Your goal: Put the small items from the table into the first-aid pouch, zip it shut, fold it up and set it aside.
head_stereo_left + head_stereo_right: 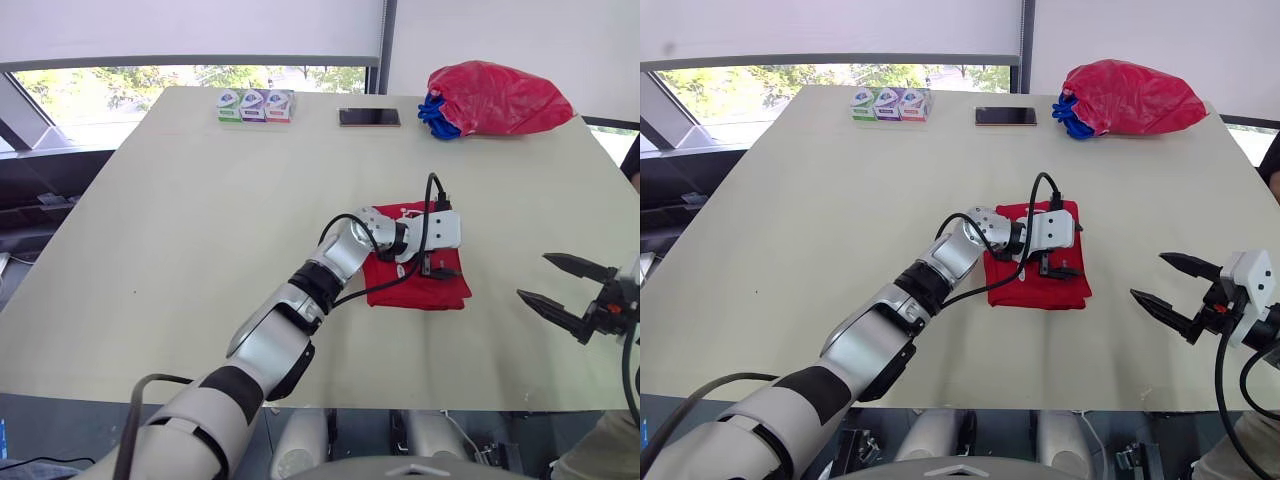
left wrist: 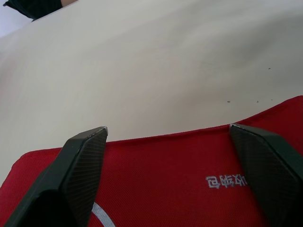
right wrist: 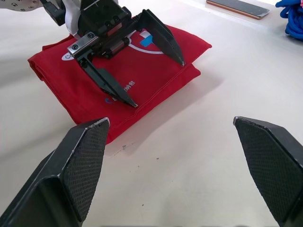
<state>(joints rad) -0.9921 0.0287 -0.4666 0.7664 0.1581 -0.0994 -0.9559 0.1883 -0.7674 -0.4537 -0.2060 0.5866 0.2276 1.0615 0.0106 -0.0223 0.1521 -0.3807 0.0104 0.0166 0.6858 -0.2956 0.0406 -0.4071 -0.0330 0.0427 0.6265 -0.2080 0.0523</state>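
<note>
First-aid pouch (image 1: 440, 290): red mesh fabric, white print, folded flat on the beige table (image 1: 200, 200). Left gripper (image 3: 158, 84): I see it low over the pouch, black fingers spread. Right gripper (image 1: 532, 276): right of the pouch, spread, empty. Beyond the pouch: flat phone (image 1: 369, 117), three small boxes (image 1: 254, 105), crinkled red plastic bag (image 1: 495, 97).

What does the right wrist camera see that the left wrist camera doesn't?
Right wrist view: the whole left claw, open and spread over the red pouch, plus the phone and a blue bundle farther off, with the right claw open in front. Left wrist view: a close look at the pouch's white lettering and a dark shape at the table's far edge. Shared: the red pouch and the pale table.
</note>
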